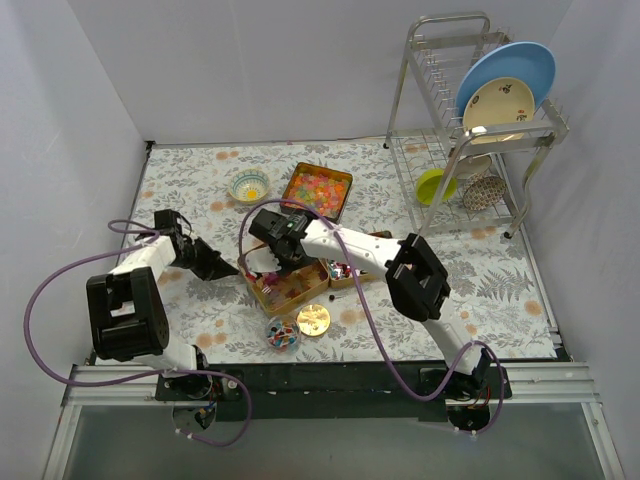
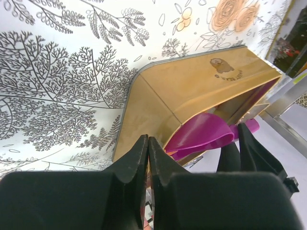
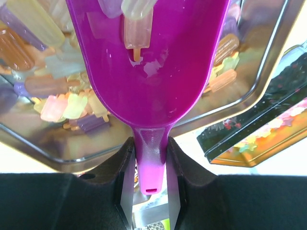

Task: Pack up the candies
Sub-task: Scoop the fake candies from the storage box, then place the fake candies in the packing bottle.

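Note:
A gold tin (image 1: 262, 292) holds pale gummies (image 3: 62, 103) shaped like ice lollies. My right gripper (image 3: 149, 143) is shut on the handle of the magenta scoop (image 3: 148, 72). The scoop hangs over that tin with a pale orange gummy (image 3: 138, 31) in its bowl. My left gripper (image 2: 147, 140) is shut at the tin's (image 2: 192, 86) left wall, empty, with the scoop (image 2: 204, 134) just beyond. Bright jellies fill a second tin (image 1: 318, 190) farther back. Wrapped pieces sit in a small round jar (image 1: 282, 334) near the front.
A round gold lid (image 1: 313, 319) lies beside the jar. A gold tin (image 3: 259, 139) with red pieces stands right of the first one. A small patterned bowl (image 1: 249, 184) is at the back left. A dish rack (image 1: 470, 130) with plates fills the back right.

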`<state>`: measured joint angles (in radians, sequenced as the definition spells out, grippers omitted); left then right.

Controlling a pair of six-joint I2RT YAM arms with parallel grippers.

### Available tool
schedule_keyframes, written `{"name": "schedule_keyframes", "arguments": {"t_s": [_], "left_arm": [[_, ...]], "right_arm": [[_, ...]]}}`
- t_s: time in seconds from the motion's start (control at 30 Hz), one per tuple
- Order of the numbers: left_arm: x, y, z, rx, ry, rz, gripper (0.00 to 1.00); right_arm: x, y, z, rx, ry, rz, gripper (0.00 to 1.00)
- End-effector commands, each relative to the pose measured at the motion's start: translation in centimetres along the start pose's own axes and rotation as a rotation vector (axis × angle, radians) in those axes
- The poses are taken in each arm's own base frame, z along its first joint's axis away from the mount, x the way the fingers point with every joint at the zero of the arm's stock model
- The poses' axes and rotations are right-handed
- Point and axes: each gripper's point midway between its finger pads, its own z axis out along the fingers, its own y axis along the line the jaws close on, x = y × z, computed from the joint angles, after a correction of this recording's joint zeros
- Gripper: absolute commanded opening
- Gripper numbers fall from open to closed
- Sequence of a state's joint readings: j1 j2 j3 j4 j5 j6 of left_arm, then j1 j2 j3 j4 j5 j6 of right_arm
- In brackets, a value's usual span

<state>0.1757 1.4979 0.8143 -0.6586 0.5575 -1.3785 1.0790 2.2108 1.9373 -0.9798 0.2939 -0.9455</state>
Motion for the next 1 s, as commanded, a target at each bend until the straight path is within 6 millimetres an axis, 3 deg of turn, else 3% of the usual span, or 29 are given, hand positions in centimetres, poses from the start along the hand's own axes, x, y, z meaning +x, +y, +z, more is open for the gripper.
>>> {"name": "schedule_keyframes", "arguments": {"t_s": [0.0, 0.23, 0.37, 0.53, 0.67, 0.77, 0.97], "left_arm": [[-0.6, -1.3, -2.2, 0.064, -0.026, 0.115, 0.06], [-0.4, -1.8, -3.7, 0.113, -0.042, 0.172, 0.13], [-0.6, -2.9, -4.3, 0.161, -0.057, 0.213, 0.23], [-1.3, -4.6, -5.4, 0.216, -0.093, 0.287, 0.31], [-1.7, -5.4, -6.2, 0.236, -0.12, 0.335, 0.36], [-2.2, -6.0, -6.7, 0.237, -0.141, 0.39, 0.38], [-3.2, -6.2, -7.2, 0.226, -0.183, 0.438, 0.38]], "right_arm": [[-0.3, -0.5, -2.0, -0.003, -0.103, 0.037, 0.01], [1.5, -0.1, -2.8, -0.018, -0.149, 0.068, 0.01], [2.4, 0.3, -3.3, -0.005, -0.153, 0.088, 0.01], [2.9, -1.2, -6.3, 0.059, -0.133, 0.045, 0.01], [4.7, 0.7, -7.7, 0.082, -0.081, -0.057, 0.01], [5.0, 2.0, -9.3, 0.107, -0.053, -0.145, 0.01], [5.9, 5.0, -10.6, 0.083, 0.057, -0.267, 0.01]]}}
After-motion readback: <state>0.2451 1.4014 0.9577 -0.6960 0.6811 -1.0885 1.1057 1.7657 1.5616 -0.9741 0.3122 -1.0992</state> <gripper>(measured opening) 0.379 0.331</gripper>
